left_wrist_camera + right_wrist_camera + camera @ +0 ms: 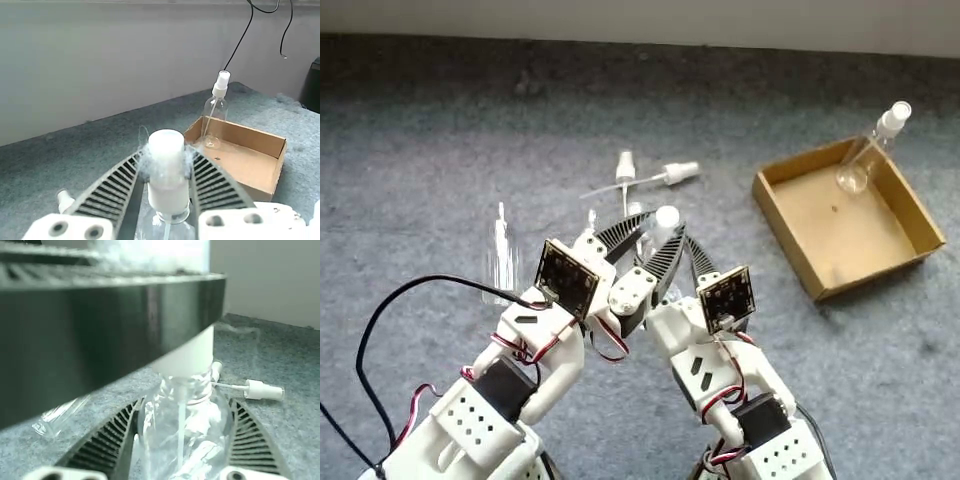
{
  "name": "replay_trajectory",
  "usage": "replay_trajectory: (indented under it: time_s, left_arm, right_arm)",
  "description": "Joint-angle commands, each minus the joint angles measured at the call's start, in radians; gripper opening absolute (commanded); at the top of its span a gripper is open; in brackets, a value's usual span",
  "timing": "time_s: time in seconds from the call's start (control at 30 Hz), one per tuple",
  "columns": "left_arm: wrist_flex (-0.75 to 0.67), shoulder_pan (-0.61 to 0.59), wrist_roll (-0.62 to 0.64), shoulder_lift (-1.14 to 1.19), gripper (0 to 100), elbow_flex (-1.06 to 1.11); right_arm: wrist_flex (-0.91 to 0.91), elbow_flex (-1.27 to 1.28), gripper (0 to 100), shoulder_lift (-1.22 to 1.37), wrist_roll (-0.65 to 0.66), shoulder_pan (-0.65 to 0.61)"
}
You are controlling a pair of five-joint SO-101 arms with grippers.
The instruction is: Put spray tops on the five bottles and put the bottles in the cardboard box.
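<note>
A clear bottle [182,432] stands upright between the two arms, and my right gripper [182,412] is shut on its body. A white spray top [166,170] sits on the bottle's neck with its tube hanging inside. My left gripper [166,159] is shut on that top from both sides. From above, the top [667,215] shows where the left gripper [655,224] and right gripper [677,268] meet. The cardboard box [905,205] lies to the right, with one capped bottle [868,160] standing near its far corner.
Two loose spray tops [625,168] [676,174] lie on the grey carpet just beyond the grippers. An uncapped clear bottle [501,255] is to the left of the left arm. The box floor [245,162] holds nothing but the standing bottle.
</note>
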Motion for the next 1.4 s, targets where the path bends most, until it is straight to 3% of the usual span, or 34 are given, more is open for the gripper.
replay_trajectory:
  time_s: [0.0,0.83,1.07,1.37]
  left_arm:
    - [-0.023,0.025,-0.002,-0.005,0,0.008]
    - [-0.025,0.019,-0.003,-0.013,1,0.062]
    - [-0.021,0.016,-0.003,-0.013,19,0.064]
    - [-0.02,-0.065,-0.002,-0.015,16,0.056]
  right_arm:
    - [0.002,0.03,20.9,-0.015,0.051,0.008]
    - [0.002,0.03,20.9,-0.015,0.061,0.015]
    - [0.002,0.031,20.9,-0.015,0.061,0.015]
    - [0.002,0.033,20.9,-0.015,0.064,0.015]
